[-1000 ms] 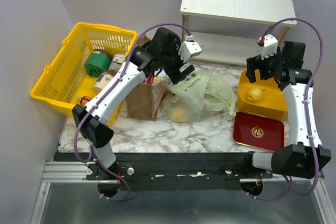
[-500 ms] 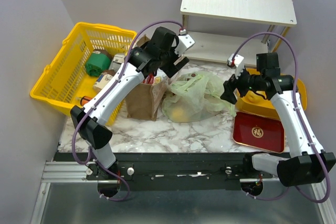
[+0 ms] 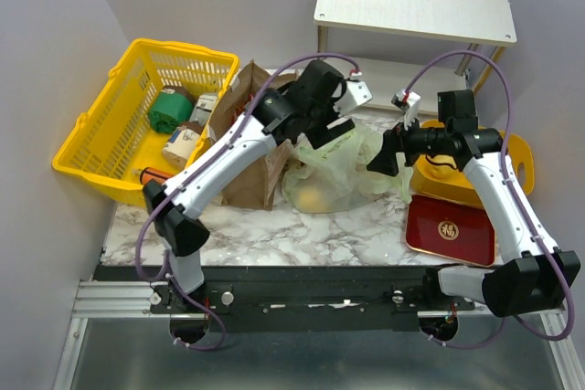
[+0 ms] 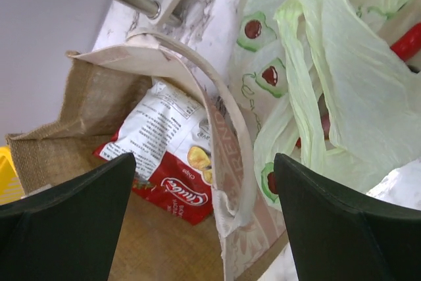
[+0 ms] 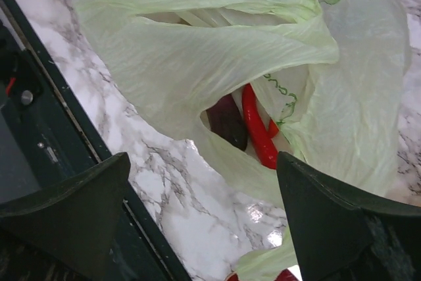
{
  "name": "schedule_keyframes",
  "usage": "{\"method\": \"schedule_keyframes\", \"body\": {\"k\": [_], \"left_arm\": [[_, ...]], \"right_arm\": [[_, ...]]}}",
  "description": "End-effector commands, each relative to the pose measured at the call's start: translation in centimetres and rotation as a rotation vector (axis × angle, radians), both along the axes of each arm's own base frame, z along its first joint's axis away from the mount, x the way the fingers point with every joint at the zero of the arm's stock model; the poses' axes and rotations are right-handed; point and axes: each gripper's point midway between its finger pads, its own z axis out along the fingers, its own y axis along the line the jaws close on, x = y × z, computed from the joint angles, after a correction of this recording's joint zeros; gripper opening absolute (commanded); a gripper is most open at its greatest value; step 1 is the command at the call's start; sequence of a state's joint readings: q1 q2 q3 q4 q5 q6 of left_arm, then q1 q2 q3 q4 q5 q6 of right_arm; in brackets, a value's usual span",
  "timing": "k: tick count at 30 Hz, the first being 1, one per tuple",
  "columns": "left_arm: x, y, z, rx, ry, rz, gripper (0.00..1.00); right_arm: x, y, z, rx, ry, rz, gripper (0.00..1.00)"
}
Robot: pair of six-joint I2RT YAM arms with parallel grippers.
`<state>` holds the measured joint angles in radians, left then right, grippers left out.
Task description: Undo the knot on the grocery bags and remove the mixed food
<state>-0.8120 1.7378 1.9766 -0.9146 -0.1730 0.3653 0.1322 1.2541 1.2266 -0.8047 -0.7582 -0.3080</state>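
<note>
The pale green plastic bag [image 3: 352, 166] lies mid-table, its mouth gaping; no knot shows. In the right wrist view the bag [image 5: 217, 51] holds a red chili [image 5: 256, 126] and a purple eggplant [image 5: 227, 120]. A yellow fruit [image 3: 315, 196] shows through its left side. The brown paper bag [image 3: 247, 166] stands to its left; inside lies a red snack packet [image 4: 177, 182] behind the bag's handle [image 4: 227, 129]. My left gripper [image 3: 324, 134] [image 4: 204, 222] is open and empty over the paper bag's right rim. My right gripper [image 3: 382, 157] [image 5: 204, 222] is open and empty at the green bag's right edge.
A yellow mesh basket [image 3: 101, 148] with a green can [image 3: 169, 109] and cartons stands at the left. A white shelf [image 3: 411, 8] stands at the back. A yellow tray [image 3: 516, 148] and a red tray [image 3: 451, 228] lie at the right.
My left gripper has hardly moved from between both bags. My right gripper has moved left from the yellow tray to the green bag.
</note>
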Motion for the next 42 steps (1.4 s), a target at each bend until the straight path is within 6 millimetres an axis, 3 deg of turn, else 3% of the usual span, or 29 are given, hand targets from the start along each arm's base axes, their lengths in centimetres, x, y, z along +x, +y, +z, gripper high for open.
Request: {"method": "schedule_keyframes", "body": {"k": [1,4,5,8,10,11,12,13,14,15,20,24,28,29,31,32,35,38,40,41,42], "left_arm": [[1.2,-0.3,-2.4,0.187,0.039,0.034,0.99],[1.7,-3.8,-1.8,-0.006,0.104,-0.001,0.99],[2.0,-5.7,-0.7,-0.151,0.103,-0.034,0.99],[2.2,-8.4,1.4,-0.313,0.046,-0.121,0.98],[1.8,-9.8,0.4,-0.322,0.09,-0.166,0.98],[2.1,-10.3,-3.2,-0.264,0.173,-0.149,0.98],[2.6,-10.9,-2.0,-0.285,0.167,-0.142,0.98],[2.9,-11.2,-2.8,-0.287,0.207,-0.117,0.98],[3.0,-11.6,-6.5,-0.229,0.296,-0.096,0.98],[3.4,-12.1,-5.6,-0.256,0.289,-0.096,0.98],[3.3,-13.0,-10.9,-0.219,0.407,-0.088,0.97],[3.9,-12.5,-12.4,-0.182,0.403,-0.052,0.91],[3.6,-12.1,-11.3,-0.174,0.383,-0.081,0.7],[3.3,-11.9,-10.5,-0.178,0.377,-0.094,0.55],[2.8,-11.9,-9.3,-0.189,0.366,-0.125,0.42],[2.4,-11.8,-7.4,-0.218,0.343,-0.14,0.38],[0.9,-11.6,-4.1,-0.275,0.329,-0.193,0.43],[-0.6,-11.0,-2.2,-0.302,0.336,-0.224,0.43],[-1.6,-10.5,-2.6,-0.294,0.369,-0.229,0.43],[-2.2,-9.9,-2.3,-0.284,0.369,-0.243,0.38],[-2.8,-9.5,-3.3,-0.261,0.397,-0.249,0.27]], "right_arm": [[-1.8,0.7,2.1,0.038,-0.026,0.067,1.0],[-1.7,-0.7,-0.1,-0.059,-0.019,0.04,0.96],[-1.7,-1.0,-0.7,-0.08,-0.013,0.025,0.91],[-2.6,-1.6,-1.3,-0.086,-0.005,-0.029,0.8],[-4.4,-1.2,-1.2,-0.053,-0.002,0.011,0.73],[-5.0,-1.1,-1.3,-0.046,-0.001,0.024,0.73],[-5.7,-1.1,-1.5,-0.042,0.012,0.03,0.72],[-6.2,-1.2,-1.5,-0.045,0.005,0.023,0.72],[-6.6,-1.4,-2.2,-0.05,0.022,0.015,0.73],[-7.0,-1.5,-2.4,-0.053,0.027,0.012,0.73],[-8.3,-2.0,-3.6,-0.08,0.007,0.031,0.77],[-8.1,-1.9,-3.3,-0.069,-0.021,0.015,0.79],[-7.8,-1.8,-3.5,-0.055,-0.021,0.004,0.8],[-7.8,-1.7,-3.6,-0.053,-0.019,0.005,0.8],[-7.6,-1.7,-3.8,-0.049,-0.017,-0.004,0.8],[-7.6,-1.7,-4.0,-0.049,-0.014,-0.003,0.8],[-7.3,-1.8,-4.4,-0.056,-0.008,-0.003,0.8],[-6.7,-1.7,-4.7,-0.059,0.006,-0.013,0.8],[-6.0,-1.6,-4.4,-0.053,-0.001,-0.016,0.81],[-5.7,-1.4,-4.5,-0.048,0.013,-0.015,0.81],[-5.2,-1.3,-4.1,-0.042,-0.002,-0.016,0.81]]}}
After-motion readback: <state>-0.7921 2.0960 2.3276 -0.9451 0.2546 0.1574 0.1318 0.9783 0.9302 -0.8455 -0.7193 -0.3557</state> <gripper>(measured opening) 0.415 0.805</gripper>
